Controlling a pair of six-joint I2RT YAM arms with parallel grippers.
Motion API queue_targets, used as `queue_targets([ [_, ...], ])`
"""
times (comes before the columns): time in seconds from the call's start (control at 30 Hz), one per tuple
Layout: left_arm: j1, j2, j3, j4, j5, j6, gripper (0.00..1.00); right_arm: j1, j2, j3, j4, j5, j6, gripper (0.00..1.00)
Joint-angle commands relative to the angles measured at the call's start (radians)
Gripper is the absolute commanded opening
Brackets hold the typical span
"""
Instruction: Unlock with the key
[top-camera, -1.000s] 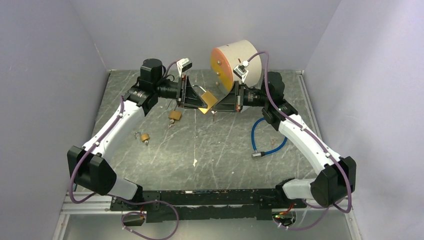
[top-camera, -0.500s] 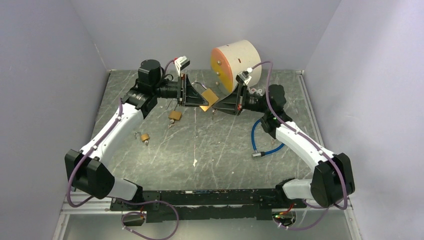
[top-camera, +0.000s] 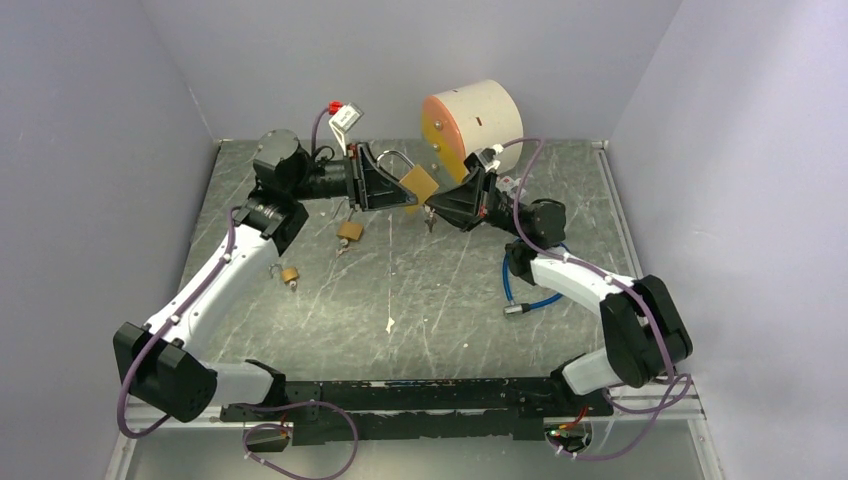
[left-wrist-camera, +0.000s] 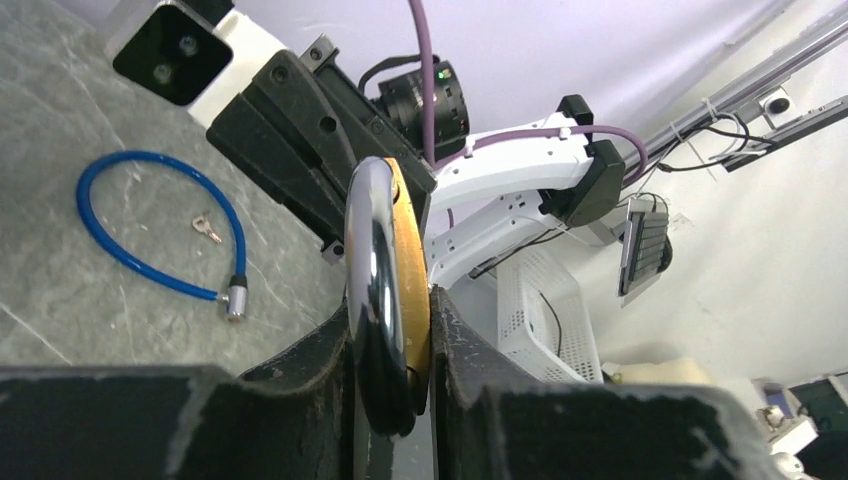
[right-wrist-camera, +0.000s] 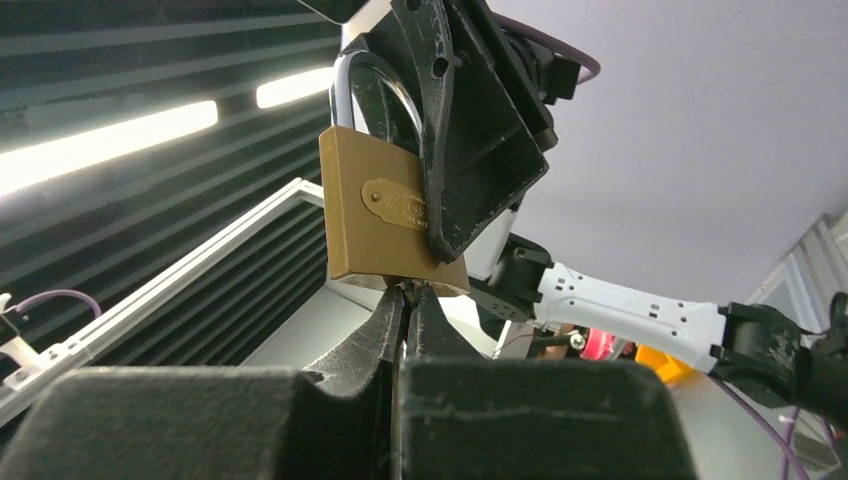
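Top external view: we see both arms up above the table (top-camera: 450, 300), claws meeting tip to tip. The left claw (top-camera: 388, 190) pinches the brass padlock (top-camera: 419, 184) by its flat faces, fingers partly spread around it. Seen from the right wrist, the padlock sits straight ahead of the right claw (right-wrist-camera: 405, 300), base toward it and shackle pointing away, so its long axis lines up with the fingers. The right claw is pressed together on a thin key (right-wrist-camera: 407, 288), whose tip touches that base.
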Motion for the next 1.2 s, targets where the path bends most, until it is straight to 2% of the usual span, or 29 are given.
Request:
queue_targets([
  [0.0,-0.027,-0.034,0.005,0.189,-0.037,0.038,0.02,0.047,0.013,0.015,0.177,0.119,0.383,0.0],
  [0.1,-0.027,-0.045,0.003,0.198,-0.06,0.026,0.03,0.04,0.001,0.038,0.124,0.094,0.314,0.0],
  [0.17,-0.027,-0.047,0.015,0.142,-0.077,0.023,0.03,0.023,-0.02,0.058,0.028,0.05,0.195,0.0],
  [0.2,-0.027,-0.047,0.026,0.116,-0.089,0.022,0.03,0.013,-0.03,0.065,-0.019,0.028,0.136,0.03],
  [0.3,-0.025,-0.045,0.054,0.009,-0.119,0.0,0.02,-0.029,-0.062,0.061,-0.091,0.001,-0.023,0.36],
  [0.37,-0.024,-0.046,0.047,0.001,-0.133,-0.046,0.03,-0.07,-0.086,0.035,-0.04,0.02,-0.118,0.54],
  [0.4,-0.023,-0.044,0.041,0.005,-0.144,-0.075,0.03,-0.098,-0.091,0.022,-0.001,0.015,-0.158,0.6],
  [0.47,-0.02,-0.04,0.027,0.04,-0.157,-0.144,0.02,-0.162,-0.091,0.005,0.01,-0.031,-0.207,0.66],
  [0.6,-0.019,-0.034,0.014,0.089,-0.174,-0.224,0.03,-0.21,-0.107,0.001,-0.043,-0.087,-0.283,0.7],
  [0.7,-0.02,-0.046,0.002,0.105,-0.198,-0.238,0.03,-0.209,-0.191,0.011,-0.311,-0.085,-0.495,0.7],
  [0.77,-0.02,-0.049,-0.002,0.109,-0.208,-0.247,0.03,-0.207,-0.254,0.052,-0.552,-0.073,-0.681,0.69],
  [0.83,-0.02,-0.048,-0.011,0.123,-0.211,-0.261,0.03,-0.202,-0.291,0.107,-0.711,-0.068,-0.823,0.67],
  [1.07,-0.019,-0.027,-0.022,0.18,-0.206,-0.311,0.02,-0.183,-0.285,0.17,-0.77,-0.068,-0.852,0.57],
  [1.17,-0.019,-0.014,-0.025,0.228,-0.198,-0.347,0.03,-0.171,-0.276,0.185,-0.81,-0.063,-0.877,0.58],
])
